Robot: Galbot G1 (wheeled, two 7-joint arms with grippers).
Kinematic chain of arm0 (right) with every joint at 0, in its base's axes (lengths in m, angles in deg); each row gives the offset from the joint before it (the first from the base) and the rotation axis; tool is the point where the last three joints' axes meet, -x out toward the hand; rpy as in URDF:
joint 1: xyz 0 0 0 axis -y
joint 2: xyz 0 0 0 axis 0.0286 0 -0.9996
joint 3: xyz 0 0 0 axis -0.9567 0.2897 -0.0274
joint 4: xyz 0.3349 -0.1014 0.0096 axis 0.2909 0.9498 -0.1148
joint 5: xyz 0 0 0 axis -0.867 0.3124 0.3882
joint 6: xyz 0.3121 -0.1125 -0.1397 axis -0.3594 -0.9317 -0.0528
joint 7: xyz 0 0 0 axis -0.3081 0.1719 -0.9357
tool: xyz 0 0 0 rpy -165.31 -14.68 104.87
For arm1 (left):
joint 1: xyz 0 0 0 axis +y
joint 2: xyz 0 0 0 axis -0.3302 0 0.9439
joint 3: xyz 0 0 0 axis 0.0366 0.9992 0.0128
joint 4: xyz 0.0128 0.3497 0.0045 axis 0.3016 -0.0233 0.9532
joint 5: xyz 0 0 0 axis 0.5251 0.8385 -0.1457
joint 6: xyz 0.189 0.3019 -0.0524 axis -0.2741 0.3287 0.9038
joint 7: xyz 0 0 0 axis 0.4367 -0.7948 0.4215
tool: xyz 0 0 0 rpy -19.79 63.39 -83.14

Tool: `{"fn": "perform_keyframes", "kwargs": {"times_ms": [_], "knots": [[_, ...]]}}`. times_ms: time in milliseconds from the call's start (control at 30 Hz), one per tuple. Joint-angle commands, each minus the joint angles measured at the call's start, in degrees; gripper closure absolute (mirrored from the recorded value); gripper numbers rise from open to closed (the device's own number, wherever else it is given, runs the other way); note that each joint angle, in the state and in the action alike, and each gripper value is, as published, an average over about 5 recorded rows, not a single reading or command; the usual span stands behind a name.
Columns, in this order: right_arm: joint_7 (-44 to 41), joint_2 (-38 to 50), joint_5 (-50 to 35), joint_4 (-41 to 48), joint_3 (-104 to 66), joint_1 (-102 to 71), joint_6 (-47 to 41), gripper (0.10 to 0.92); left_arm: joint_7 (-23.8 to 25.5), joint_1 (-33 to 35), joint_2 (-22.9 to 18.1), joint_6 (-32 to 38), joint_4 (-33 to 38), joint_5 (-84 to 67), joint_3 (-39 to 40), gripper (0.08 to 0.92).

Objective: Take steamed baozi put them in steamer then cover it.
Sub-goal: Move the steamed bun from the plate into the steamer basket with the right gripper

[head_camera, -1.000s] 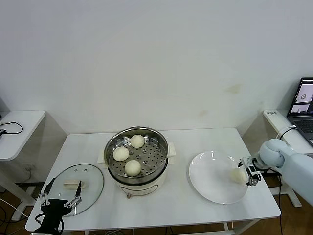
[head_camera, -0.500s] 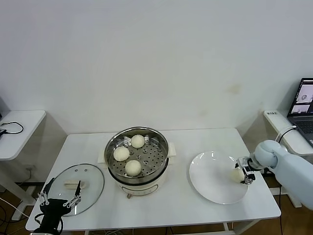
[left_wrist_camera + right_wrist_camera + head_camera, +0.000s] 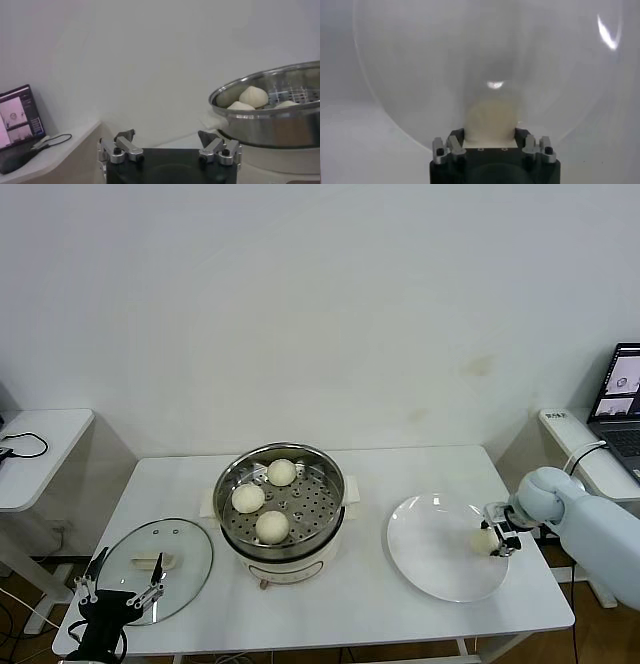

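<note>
While three buns sit in the steamer [image 3: 281, 499], the right gripper [image 3: 493, 536] clasps the last steamed baozi [image 3: 485, 539] at the plate's [image 3: 430, 559] three o'clock edge; next, lift it across.

A plain white wall [image 3: 320, 304] fills the back. A white surface [image 3: 310, 584] stands in front of it. A small white side table [image 3: 40, 454] stands at the left, a laptop [image 3: 622, 394] at the right.

Even bright lighting, soft shadows; glare spots on plate [image 3: 490, 65]; right wrist view's bun [image 3: 490, 120] blurred
</note>
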Motion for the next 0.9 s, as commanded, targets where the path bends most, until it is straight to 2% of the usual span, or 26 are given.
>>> {"fn": "perform_keyframes", "kwargs": {"times_ms": [33, 267, 533, 733, 900], "knots": [[-0.73, 0.44, -3.14, -1.18, 2.82, 6.07, -0.44, 0.414, 0.0, -0.05, -0.07, 0.14, -0.08, -0.09, 0.06, 0.177], [-1.74, 2.02, -8.06, -4.59, 9.28, 14.65, -1.99, 0.414, 0.03, -0.05, 0.04, 0.18, 0.08, -0.25, 0.0, 0.177], [-1.93, 1.72, -18.82, -9.83, 20.92, 32.76, -6.35, 0.414, 0.01, -0.16, 0.33, 0.12, 0.18, -0.38, -0.09, 0.177], [-0.39, -4.21, -27.83, -12.52, 32.67, 47.24, -10.04, 0.413, 0.02, -0.31, 0.67, 0.08, 0.12, -0.68, -0.19, 0.177], [1.73, -12.02, -34.54, -12.22, 36.66, 52.66, -12.98, 0.407, 0.0, -0.6, 0.57, 0.09, -0.53, -0.71, 0.03, 0.177]]}}
